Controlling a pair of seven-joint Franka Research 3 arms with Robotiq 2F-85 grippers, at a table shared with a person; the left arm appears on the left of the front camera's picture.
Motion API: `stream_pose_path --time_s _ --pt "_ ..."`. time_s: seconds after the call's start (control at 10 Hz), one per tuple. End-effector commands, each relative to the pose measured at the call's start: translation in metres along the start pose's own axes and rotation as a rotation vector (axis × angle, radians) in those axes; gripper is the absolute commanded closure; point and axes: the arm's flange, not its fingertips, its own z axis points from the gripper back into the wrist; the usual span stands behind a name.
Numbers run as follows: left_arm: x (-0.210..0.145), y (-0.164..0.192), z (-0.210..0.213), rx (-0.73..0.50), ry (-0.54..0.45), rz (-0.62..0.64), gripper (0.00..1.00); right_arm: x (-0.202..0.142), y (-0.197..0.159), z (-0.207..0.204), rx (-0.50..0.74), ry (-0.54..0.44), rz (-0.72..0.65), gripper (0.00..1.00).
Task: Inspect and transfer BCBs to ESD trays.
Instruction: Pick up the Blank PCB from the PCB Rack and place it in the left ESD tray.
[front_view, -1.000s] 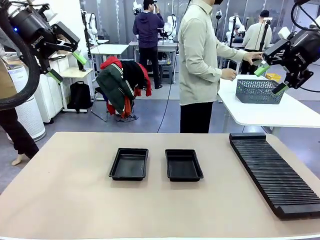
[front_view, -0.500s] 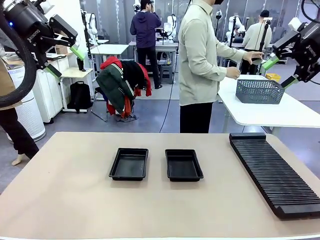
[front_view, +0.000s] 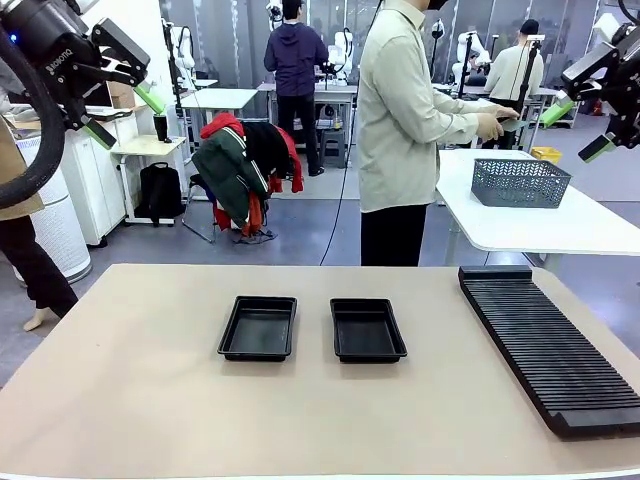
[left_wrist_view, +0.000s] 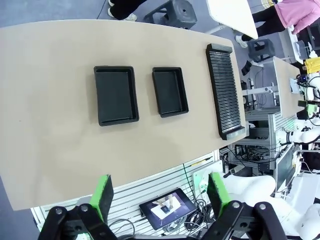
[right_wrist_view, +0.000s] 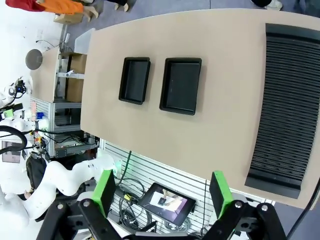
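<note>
Two black ESD trays (front_view: 258, 328) are sitting empty, side by side, on the surface (front_view: 140, 400), left of the one ribbed rack (front_view: 550, 345); the nearer tray (front_view: 368, 330) is lying well apart from it. Two hands are hanging high: the left hand (front_view: 125, 115) far left of the rack, the right hand (front_view: 578, 130) above it, both spread, gripping nothing.

Bkgd: grey floor (front_view: 310, 235), white side table (front_view: 560, 235) w/ mesh basket (front_view: 520, 183).

Left gripper (front_view: 125, 115) and right gripper (front_view: 578, 130): black bodies, green pads (front_view: 150, 98), white ROBOTIQ lettering; thick black cable (front_view: 40, 180) alongside.
</note>
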Motion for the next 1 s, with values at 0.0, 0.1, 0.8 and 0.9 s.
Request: stream_pose_path --time_s 0.0,0.1,0.8,0.9 --pt "0.002 -0.001 0.000 0.039 -0.009 0.031 0.00 -0.002 0.001 0.003 -0.040 0.004 -0.034 0.00" --pt "0.002 -0.003 0.001 0.047 -0.012 0.033 0.00 0.000 0.000 0.004 -0.061 -0.008 -0.050 0.00" --pt "0.002 -0.003 0.010 0.083 -0.044 0.050 0.00 -0.006 -0.014 0.023 -0.078 -0.081 -0.135 0.00" --pt "0.001 -0.003 0.010 0.081 -0.043 0.048 0.00 -0.009 -0.014 0.025 -0.080 -0.083 -0.126 0.00"
